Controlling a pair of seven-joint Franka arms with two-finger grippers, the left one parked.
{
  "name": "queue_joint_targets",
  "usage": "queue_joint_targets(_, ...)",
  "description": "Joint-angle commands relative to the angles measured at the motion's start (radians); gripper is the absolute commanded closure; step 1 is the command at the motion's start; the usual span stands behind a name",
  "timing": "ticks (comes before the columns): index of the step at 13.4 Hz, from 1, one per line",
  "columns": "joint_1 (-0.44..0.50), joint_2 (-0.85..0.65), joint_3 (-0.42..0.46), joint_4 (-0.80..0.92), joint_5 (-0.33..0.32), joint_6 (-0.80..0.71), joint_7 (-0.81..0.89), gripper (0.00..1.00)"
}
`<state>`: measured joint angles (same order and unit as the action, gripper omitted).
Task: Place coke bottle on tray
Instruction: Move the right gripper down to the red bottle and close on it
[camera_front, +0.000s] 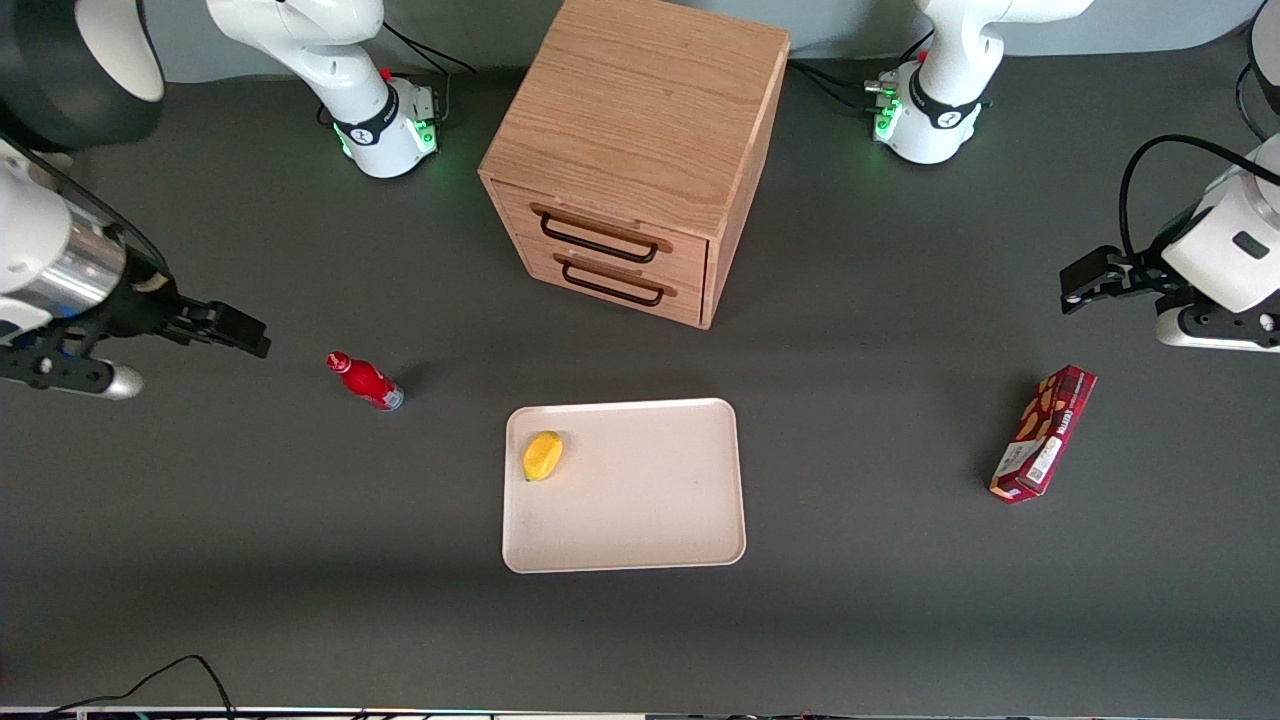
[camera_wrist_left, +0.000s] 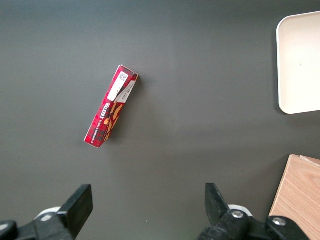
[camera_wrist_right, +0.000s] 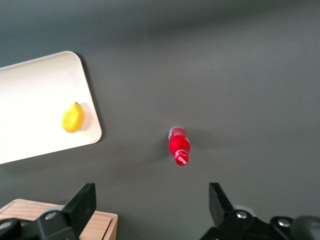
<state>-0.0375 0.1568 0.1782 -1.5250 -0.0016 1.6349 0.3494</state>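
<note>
The coke bottle (camera_front: 364, 381) is small and bright red with a red cap; it stands upright on the dark table, between my gripper and the tray. It also shows in the right wrist view (camera_wrist_right: 179, 145). The cream tray (camera_front: 640, 520) lies flat at the table's middle, nearer the front camera than the cabinet, with a yellow lemon (camera_front: 543, 456) on it. The tray (camera_wrist_right: 30, 95) and lemon (camera_wrist_right: 73, 118) also show in the right wrist view. My right gripper (camera_front: 240, 335) (camera_wrist_right: 150, 207) is open and empty, raised above the table at the working arm's end, apart from the bottle.
A wooden two-drawer cabinet (camera_front: 640, 160) stands farther from the front camera than the tray. A dark red snack box (camera_front: 1043, 433) (camera_wrist_left: 110, 107) lies toward the parked arm's end. The arm bases (camera_front: 385, 125) stand at the back beside the cabinet.
</note>
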Motion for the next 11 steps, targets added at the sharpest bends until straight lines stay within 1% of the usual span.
queue_joint_targets(1,-0.005,-0.033,0.000,-0.194,0.005,0.132,-0.035,0.00)
queue_joint_targets(4,-0.015,-0.046,0.000,-0.406,0.005,0.343,-0.069,0.00)
queue_joint_targets(7,-0.028,-0.043,0.000,-0.564,0.005,0.512,-0.093,0.00)
queue_joint_targets(9,-0.045,-0.036,0.001,-0.625,0.005,0.574,-0.095,0.00)
queue_joint_targets(11,-0.062,-0.034,0.001,-0.652,0.009,0.576,-0.095,0.00)
